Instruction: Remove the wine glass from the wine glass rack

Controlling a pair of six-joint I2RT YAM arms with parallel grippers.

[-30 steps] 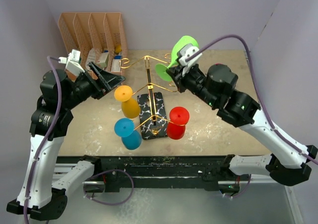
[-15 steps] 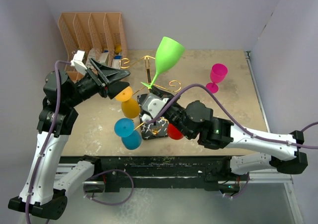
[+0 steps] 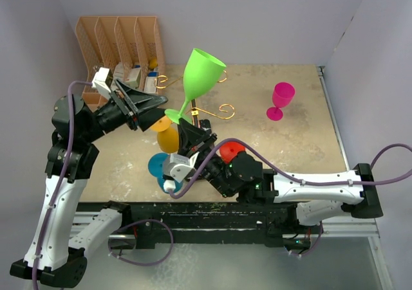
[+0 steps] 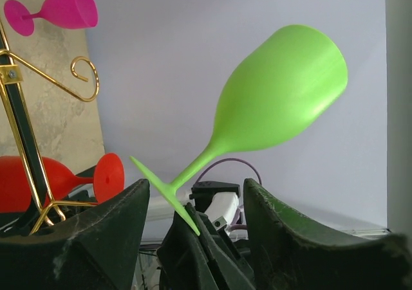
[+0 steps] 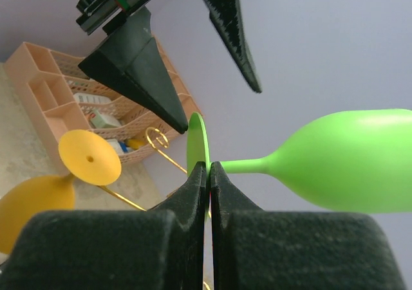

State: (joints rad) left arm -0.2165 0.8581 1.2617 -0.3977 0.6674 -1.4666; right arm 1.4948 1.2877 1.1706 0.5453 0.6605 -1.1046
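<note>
Where the table (image 3: 302, 155) lay bare toward its right edge, one pink glass (image 3: 280, 99) stood near the far right corner. Green wine glass (image 3: 201, 71): held tilted above the rack (image 4: 22, 142) at table centre, clear of its hooks. Right gripper (image 5: 209, 171): closed on the glass's foot rim. Left gripper (image 3: 161, 107): open, fingers spread just beside that foot.

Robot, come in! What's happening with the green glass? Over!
Right fingers shut on green wine glass foot. Glass tilted, off the rack. Left fingers open, close by its foot.
</note>
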